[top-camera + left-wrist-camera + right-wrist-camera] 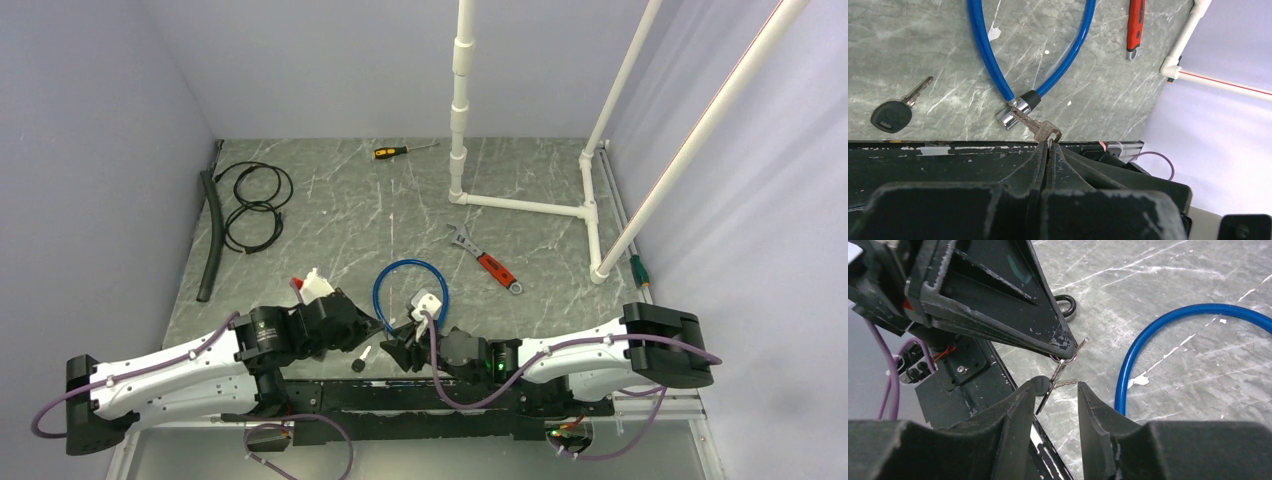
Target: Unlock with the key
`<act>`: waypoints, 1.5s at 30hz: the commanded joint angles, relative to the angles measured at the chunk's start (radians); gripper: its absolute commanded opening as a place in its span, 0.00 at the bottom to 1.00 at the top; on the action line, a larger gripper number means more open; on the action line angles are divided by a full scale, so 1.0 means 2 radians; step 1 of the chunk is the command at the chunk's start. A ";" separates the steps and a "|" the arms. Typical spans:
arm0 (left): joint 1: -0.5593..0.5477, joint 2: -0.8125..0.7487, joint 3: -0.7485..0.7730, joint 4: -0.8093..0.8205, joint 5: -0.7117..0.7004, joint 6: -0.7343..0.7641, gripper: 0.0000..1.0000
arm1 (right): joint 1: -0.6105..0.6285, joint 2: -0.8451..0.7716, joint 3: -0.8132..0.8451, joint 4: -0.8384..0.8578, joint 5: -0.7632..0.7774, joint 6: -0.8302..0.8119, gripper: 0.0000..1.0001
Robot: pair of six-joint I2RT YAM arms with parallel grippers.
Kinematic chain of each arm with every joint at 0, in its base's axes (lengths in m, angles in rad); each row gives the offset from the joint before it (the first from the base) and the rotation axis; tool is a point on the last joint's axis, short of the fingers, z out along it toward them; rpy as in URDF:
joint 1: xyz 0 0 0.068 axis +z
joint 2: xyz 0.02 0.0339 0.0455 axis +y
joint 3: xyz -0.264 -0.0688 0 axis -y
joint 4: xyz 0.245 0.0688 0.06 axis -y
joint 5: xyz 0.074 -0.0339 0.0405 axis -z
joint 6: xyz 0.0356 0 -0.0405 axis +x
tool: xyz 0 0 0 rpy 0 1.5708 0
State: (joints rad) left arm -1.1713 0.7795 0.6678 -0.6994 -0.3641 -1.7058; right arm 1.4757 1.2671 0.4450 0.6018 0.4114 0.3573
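Your left jaws were pinched fully shut on the small ring through the head of the key point(1044, 131), and its blade was in the air above the silver lock barrel point(1013, 114) at the end of the blue cable point(984, 52). The barrel lay on the desk point(923, 40) just beyond the near rail. Your right jaws stood partly apart with nothing clamped between them, aimed at the key and the left tip. From the right wrist view you could not tell how close they were to the barrel.

The step in hand looked like passing the key from the left jaws to the right. To do it well, you probably wanted the right jaws set squarely on the key, to take it from the left. Then the left jaws could let go of the ring. The spare black-headed key point(892, 116) lay well apart to the left and needed no attention.
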 commanded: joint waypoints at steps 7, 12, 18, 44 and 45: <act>-0.001 -0.023 -0.012 0.011 -0.013 -0.018 0.00 | 0.008 0.016 0.034 -0.008 0.042 0.006 0.21; -0.001 -0.023 -0.021 0.018 -0.011 -0.022 0.00 | 0.008 0.015 0.042 -0.028 0.052 0.004 0.00; -0.001 -0.026 -0.026 0.025 -0.014 -0.016 0.00 | 0.008 0.004 0.041 -0.049 0.052 0.010 0.00; -0.002 -0.047 -0.042 0.339 0.327 0.571 0.59 | -0.132 -0.185 0.127 -0.428 -0.421 0.064 0.00; -0.002 -0.035 -0.042 0.353 0.346 0.575 0.58 | -0.132 -0.183 0.129 -0.428 -0.429 0.064 0.00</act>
State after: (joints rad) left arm -1.1713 0.6048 0.5461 -0.1722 0.0944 -0.7063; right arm 1.2198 0.8845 0.6464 -0.2108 -0.2523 0.4660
